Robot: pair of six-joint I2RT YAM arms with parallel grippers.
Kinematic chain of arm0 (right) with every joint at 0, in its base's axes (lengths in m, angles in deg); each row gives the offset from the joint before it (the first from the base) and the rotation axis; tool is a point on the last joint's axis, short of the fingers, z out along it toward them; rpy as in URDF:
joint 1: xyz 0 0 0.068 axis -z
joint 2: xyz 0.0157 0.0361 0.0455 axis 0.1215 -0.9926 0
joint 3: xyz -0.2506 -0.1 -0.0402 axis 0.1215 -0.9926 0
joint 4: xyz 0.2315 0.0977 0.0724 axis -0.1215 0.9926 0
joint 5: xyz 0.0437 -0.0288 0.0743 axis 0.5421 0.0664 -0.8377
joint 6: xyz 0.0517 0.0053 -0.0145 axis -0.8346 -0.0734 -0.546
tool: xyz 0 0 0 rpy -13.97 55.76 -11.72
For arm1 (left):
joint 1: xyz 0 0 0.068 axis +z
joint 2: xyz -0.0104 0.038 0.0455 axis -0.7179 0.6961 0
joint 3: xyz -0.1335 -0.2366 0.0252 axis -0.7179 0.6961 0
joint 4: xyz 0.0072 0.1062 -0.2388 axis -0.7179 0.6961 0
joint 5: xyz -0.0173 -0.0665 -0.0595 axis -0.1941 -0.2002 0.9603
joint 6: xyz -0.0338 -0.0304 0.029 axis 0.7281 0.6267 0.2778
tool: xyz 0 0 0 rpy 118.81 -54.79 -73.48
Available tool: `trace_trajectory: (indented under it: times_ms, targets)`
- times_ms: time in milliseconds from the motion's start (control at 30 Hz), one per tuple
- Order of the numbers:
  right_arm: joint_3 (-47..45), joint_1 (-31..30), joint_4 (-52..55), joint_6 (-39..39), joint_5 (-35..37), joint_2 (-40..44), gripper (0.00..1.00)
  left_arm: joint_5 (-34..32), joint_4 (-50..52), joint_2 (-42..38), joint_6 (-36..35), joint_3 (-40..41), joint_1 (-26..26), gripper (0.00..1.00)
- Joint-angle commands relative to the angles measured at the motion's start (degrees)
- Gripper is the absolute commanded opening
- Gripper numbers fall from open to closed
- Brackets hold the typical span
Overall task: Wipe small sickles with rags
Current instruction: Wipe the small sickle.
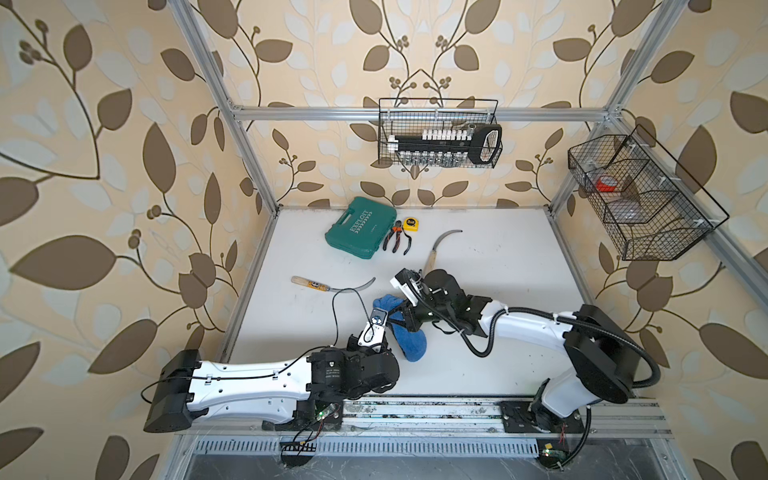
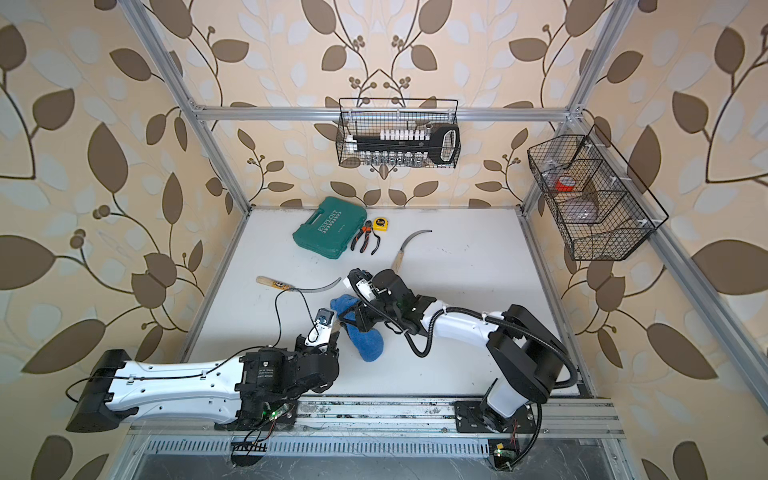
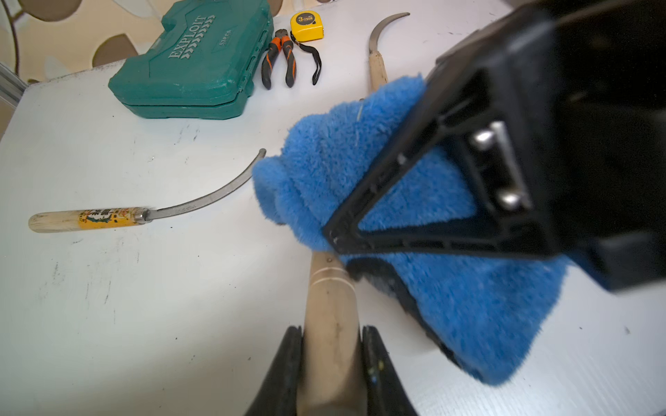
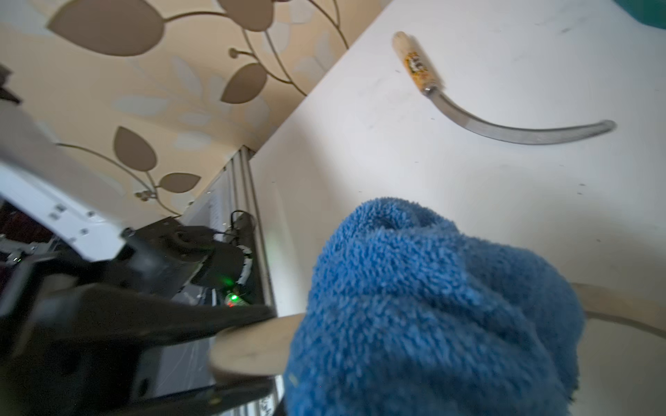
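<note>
My left gripper point(image 3: 331, 329) is shut on the pale wooden handle point(image 3: 329, 295) of a small sickle. That sickle's blade is buried in the blue fluffy rag point(image 3: 450, 288). My right gripper point(image 3: 333, 236) is shut on the rag, pinching it around the blade just past the handle. In the right wrist view the rag point(image 4: 432, 306) hides my own fingers, and the held handle point(image 4: 252, 345) sticks out beside it. In both top views the two grippers meet at the rag point(image 1: 411, 345) near the table's middle front. Two more sickles lie free: one to the left point(image 1: 332, 284), one behind point(image 1: 440, 249).
A teal tool case point(image 1: 360, 227), orange-and-black pliers point(image 1: 397, 241) and a yellow tape measure point(image 1: 410, 224) lie at the back of the white table. Wire baskets hang on the back wall point(image 1: 440, 137) and on the right wall point(image 1: 640, 199).
</note>
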Motion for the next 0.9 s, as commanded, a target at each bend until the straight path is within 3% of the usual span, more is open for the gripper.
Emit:
trace_trajectory:
  times_ms: [0, 433, 567, 867]
  targets:
    - [-3.2, -0.3, -3.6, -0.2, -5.4, 2.9, 0.00, -1.4, -2.4, -0.7, 0.1, 0.0, -0.2, 0.00]
    - [-5.2, -1.3, -11.4, -2.8, -19.3, 2.1, 0.00, -2.1, -0.8, 0.8, 1.3, -1.3, -0.2, 0.00]
    - [-5.3, -1.3, -8.0, -0.8, -13.7, 2.8, 0.00, -2.3, -0.9, 0.3, 1.7, -0.5, -0.2, 0.00]
    - [1.2, 3.9, 2.5, 0.8, 0.0, -6.5, 0.00, -2.4, 0.4, -0.5, 2.4, -0.5, -0.2, 0.00]
